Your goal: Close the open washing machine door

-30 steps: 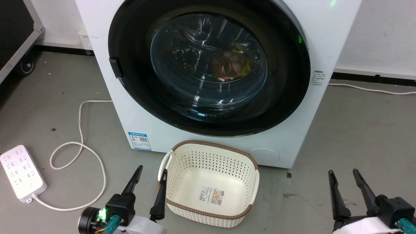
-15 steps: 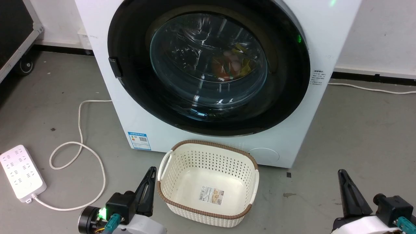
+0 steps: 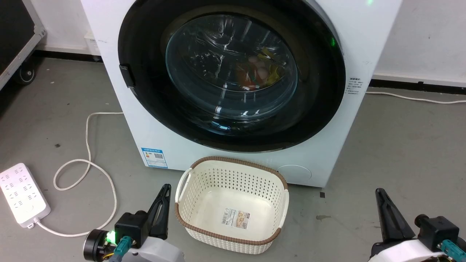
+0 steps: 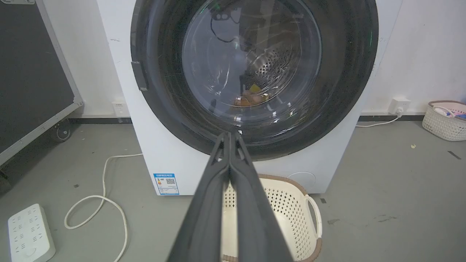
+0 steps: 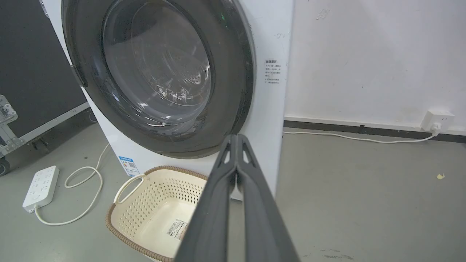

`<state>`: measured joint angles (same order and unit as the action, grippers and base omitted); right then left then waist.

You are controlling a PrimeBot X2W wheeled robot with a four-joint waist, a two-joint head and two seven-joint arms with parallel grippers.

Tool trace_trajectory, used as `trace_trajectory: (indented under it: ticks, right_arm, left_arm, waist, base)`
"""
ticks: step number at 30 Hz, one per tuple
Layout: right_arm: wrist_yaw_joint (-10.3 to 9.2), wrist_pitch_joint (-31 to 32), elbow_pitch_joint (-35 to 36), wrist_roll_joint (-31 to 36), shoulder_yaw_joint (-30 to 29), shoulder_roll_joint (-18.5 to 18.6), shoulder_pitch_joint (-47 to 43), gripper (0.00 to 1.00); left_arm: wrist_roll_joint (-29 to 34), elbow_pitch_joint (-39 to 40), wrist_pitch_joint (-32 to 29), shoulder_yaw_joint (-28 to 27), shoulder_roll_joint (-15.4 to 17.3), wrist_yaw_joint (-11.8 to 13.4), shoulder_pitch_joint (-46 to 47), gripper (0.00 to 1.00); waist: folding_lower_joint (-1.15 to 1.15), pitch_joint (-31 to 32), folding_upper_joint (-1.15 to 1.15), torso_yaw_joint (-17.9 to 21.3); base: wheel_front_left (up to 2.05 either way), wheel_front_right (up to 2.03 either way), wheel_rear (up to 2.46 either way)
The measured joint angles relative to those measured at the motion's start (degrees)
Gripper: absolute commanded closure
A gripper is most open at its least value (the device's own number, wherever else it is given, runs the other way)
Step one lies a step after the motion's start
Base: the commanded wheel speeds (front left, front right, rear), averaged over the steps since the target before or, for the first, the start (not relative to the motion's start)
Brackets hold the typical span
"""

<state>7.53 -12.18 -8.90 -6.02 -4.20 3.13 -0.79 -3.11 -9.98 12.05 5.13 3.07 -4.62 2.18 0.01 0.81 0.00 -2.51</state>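
Note:
The washing machine (image 3: 364,32) is white and stands in front of me in the head view. The washing machine door (image 3: 320,91), glossy black with a bulging glass window, lies flat against its front. Coloured laundry shows through the glass. My left gripper (image 3: 165,189) is shut and empty, low over the floor just left of a cream basket. My right gripper (image 3: 379,193) is also shut and empty at the lower right. In the left wrist view the left gripper (image 4: 229,136) points at the door (image 4: 346,72). In the right wrist view the right gripper (image 5: 236,138) points at the washer's right lower corner.
A cream perforated basket (image 3: 238,160) with a brown rim sits on the floor before the washer. A white power strip (image 3: 22,194) and its looped cable (image 3: 87,145) lie at the left. A black wheeled case (image 3: 14,40) stands far left. Another basket (image 4: 444,120) is by the right wall.
Both grippers have gone from open to shut, with nothing between the fingers. The head view has shifted slightly; the door and the basket have not moved.

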Motion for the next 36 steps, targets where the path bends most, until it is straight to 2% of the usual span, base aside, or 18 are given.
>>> trace_trajectory:
  ticks: [36]
  right_arm:
    - [0.00, 4.3, 2.9, 2.0, 1.4, 0.0, 0.0, 1.00]
  left_arm:
    - [1.0, 3.4, -4.1, -1.7, 0.0, 1.5, -0.2, 1.00]
  waist:
    - [0.00, -0.3, 0.00, 0.9]
  base:
    - [0.00, 0.00, 0.00]
